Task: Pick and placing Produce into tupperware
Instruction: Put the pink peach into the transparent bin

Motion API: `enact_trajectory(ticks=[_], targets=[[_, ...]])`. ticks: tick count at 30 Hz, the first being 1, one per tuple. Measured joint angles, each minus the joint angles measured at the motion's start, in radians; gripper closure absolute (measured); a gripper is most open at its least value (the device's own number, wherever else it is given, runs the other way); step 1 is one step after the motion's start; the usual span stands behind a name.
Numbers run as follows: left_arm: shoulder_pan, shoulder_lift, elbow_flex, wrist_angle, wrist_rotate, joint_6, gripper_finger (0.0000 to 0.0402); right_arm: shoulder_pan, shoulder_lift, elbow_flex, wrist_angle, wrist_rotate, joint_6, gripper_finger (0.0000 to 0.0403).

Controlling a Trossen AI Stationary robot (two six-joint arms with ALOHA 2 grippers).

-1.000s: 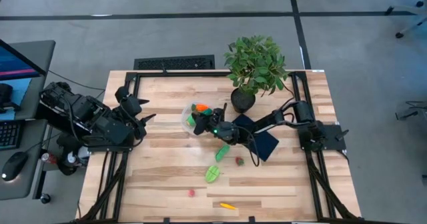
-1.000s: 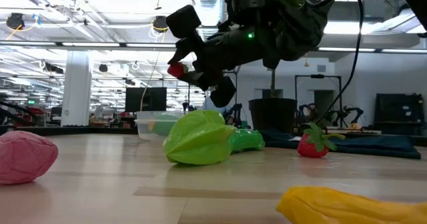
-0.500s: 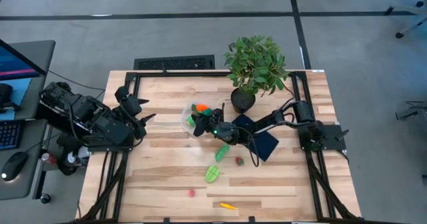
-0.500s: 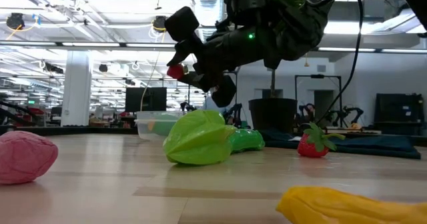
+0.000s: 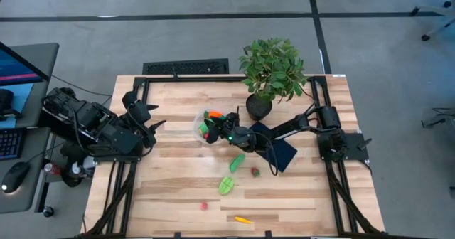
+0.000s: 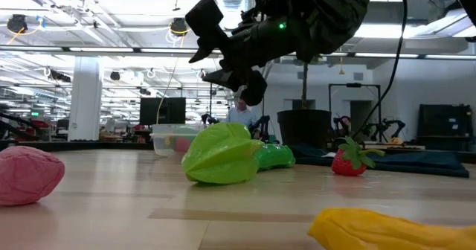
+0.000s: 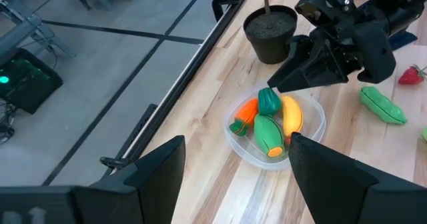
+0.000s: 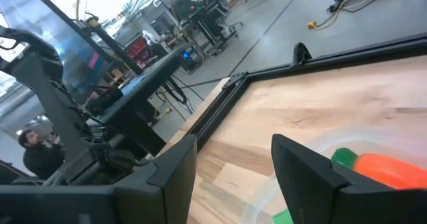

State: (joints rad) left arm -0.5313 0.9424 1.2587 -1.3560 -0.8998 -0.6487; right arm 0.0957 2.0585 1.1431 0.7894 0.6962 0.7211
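Tupperware holds several produce pieces, the right gripper hovering over it with jaws wide, empty.

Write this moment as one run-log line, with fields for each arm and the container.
right gripper: open, empty, above tupperware | left gripper: open, waiting at left side | tupperware: holds several produce pieces

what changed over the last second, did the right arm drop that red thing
Yes. The right tool, hovering over the tupperware, held a small red piece a second ago; its fingers now stand open and empty, and a red piece shows in the container. The tool has also risen slightly. The left tool stayed parked at the table's left, and the loose produce, the green starfruit and the strawberry, did not move.
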Motion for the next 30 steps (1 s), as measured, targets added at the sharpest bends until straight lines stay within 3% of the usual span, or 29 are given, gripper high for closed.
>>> enact_trajectory(ticks=[5, 13, 23, 30], targets=[[0.0, 0.0, 0.0, 0.0, -0.003, -0.001, 0.0145, 0.003, -0.007, 0.0, 0.001, -0.02, -0.025, 0.0215], [0.0, 0.0, 0.0, 0.003, -0.004, -0.024, 0.0145, 0.05, -0.075, -0.003, -0.074, -0.182, -0.132, 0.0216], [0.0, 0.0, 0.0, 0.047, -0.046, -0.053, 0.0145, 0.179, -0.301, 0.0, -0.586, -0.198, -0.198, 0.0226], [0.0, 0.023, 0.001, 0.079, -0.071, -0.099, 0.0145, 0.282, -0.398, 0.0, -0.88, -0.167, -0.094, 0.0231]])
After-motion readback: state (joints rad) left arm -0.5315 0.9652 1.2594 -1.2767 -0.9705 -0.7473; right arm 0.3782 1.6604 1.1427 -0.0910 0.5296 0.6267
